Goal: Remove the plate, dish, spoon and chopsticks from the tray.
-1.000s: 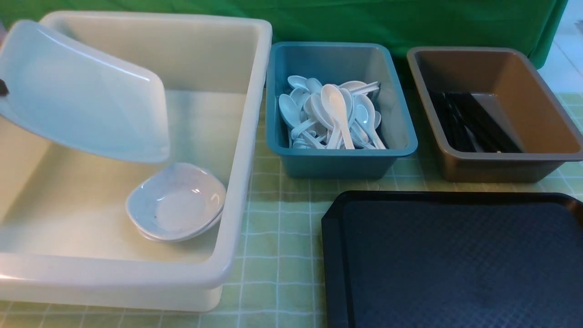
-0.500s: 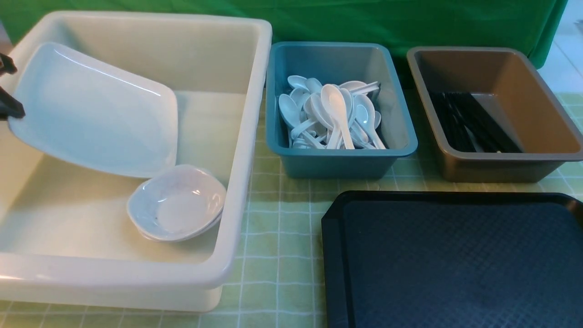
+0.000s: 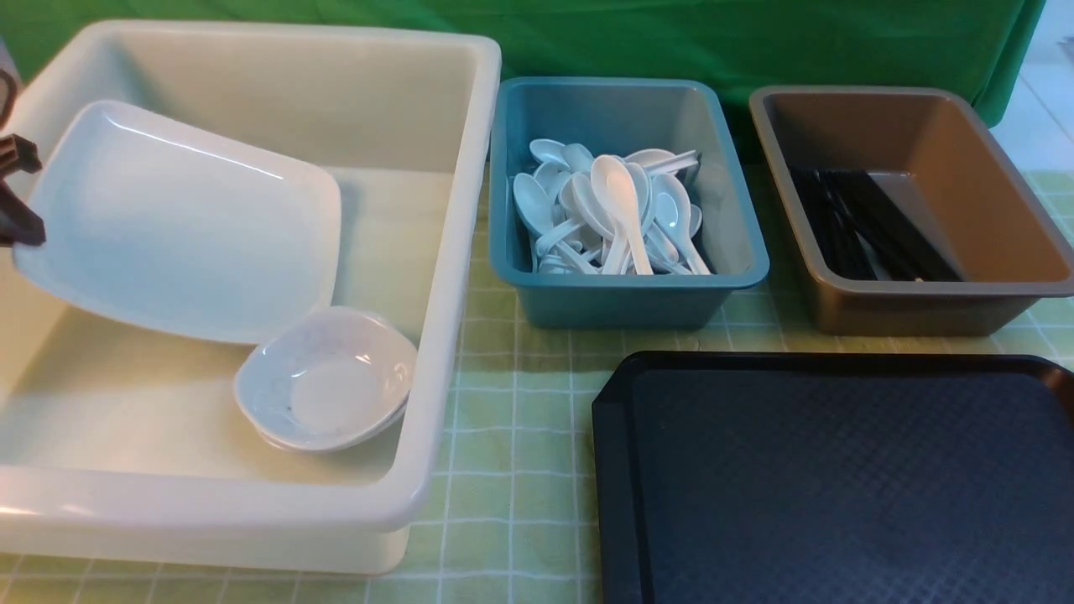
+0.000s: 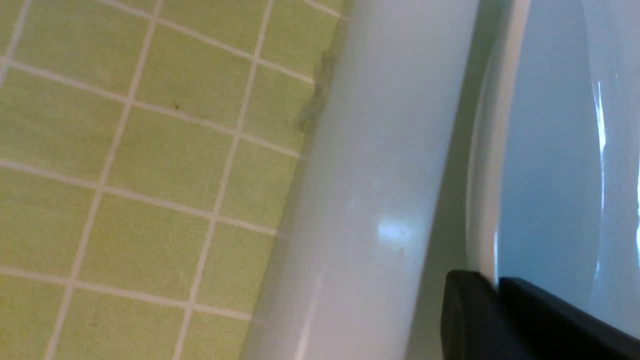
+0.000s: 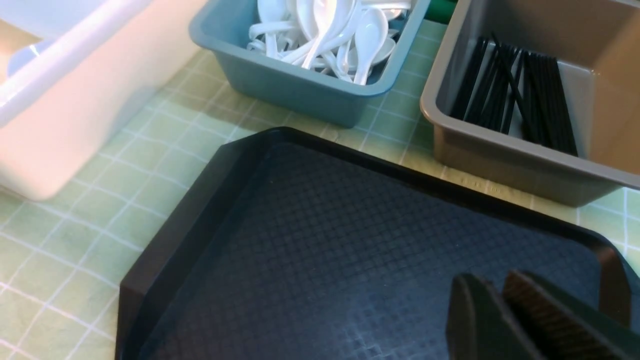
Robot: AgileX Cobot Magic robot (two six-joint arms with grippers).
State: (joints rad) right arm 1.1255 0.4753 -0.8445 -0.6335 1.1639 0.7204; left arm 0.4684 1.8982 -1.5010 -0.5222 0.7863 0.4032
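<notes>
The large white plate [image 3: 185, 226] hangs tilted inside the big white tub [image 3: 457, 252]. My left gripper [image 3: 17, 220] is shut on its left rim, as the left wrist view shows [image 4: 497, 280], with the plate [image 4: 545, 150] beside the tub's rim [image 4: 380, 175]. The plate's low corner is right behind two stacked small white dishes [image 3: 327, 390]. The dark tray [image 3: 839, 486] is bare. My right gripper [image 5: 500, 285] hovers over the tray [image 5: 350, 240], shut and empty. White spoons [image 3: 617, 210] and black chopsticks [image 3: 864, 222] lie in bins.
The teal bin [image 3: 629, 298] with the spoons stands behind the tray, and the brown tub [image 3: 948, 143] with the chopsticks is to its right. A green checked cloth [image 3: 512, 436] covers the table. A green backdrop is at the far edge.
The plate has come down and to the right inside the white tub, flattening toward the small dishes. My left gripper's fingers have come into the front view at the left edge.
</notes>
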